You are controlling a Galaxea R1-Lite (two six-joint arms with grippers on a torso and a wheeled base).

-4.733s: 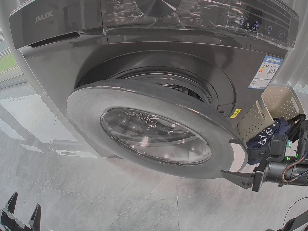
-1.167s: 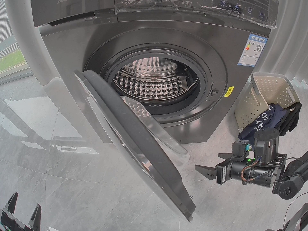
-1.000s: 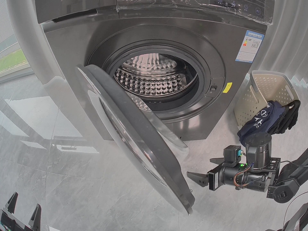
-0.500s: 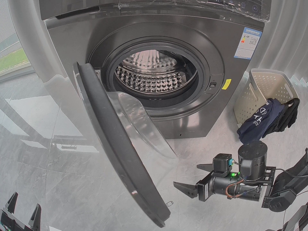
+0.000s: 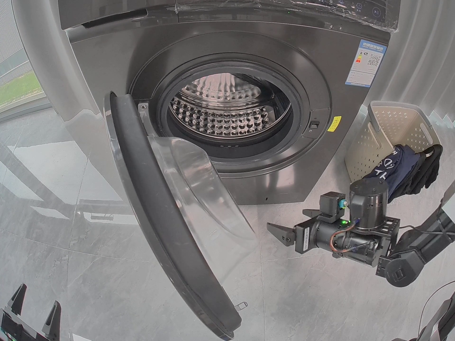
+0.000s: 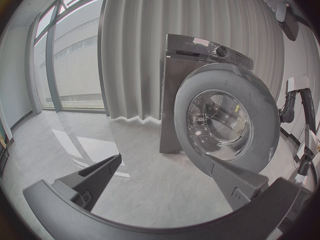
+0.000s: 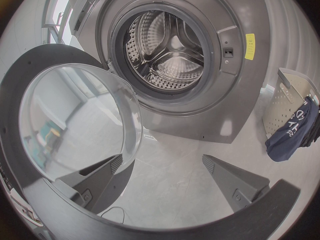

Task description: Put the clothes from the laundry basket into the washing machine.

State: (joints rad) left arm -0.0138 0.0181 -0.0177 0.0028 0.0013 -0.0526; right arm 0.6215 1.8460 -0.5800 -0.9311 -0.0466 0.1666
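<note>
The grey washing machine (image 5: 284, 48) stands with its round door (image 5: 142, 200) swung wide to the left and its steel drum (image 5: 222, 112) exposed. To its right sits the beige laundry basket (image 5: 403, 121). A navy printed garment (image 5: 395, 164) and a black one (image 5: 426, 166) hang over the basket's front rim. My right gripper (image 5: 290, 219) is open and holds nothing, low above the floor between the door and the basket, pointing left. In the right wrist view the right gripper (image 7: 161, 159) faces the drum (image 7: 166, 50). My left gripper (image 5: 38, 297) is open at the lower left.
Glossy grey tiles (image 5: 308, 299) lie before the machine. The open door's lower edge (image 5: 227, 325) juts far out over the floor. White curtains (image 5: 426, 48) hang behind the basket. In the left wrist view the left gripper (image 6: 161, 160) faces the door's outer side (image 6: 230, 124).
The door has swung from partly open to wide open. My right gripper has left the door's edge, drawn back and moved lower. The head camera has pulled back.
</note>
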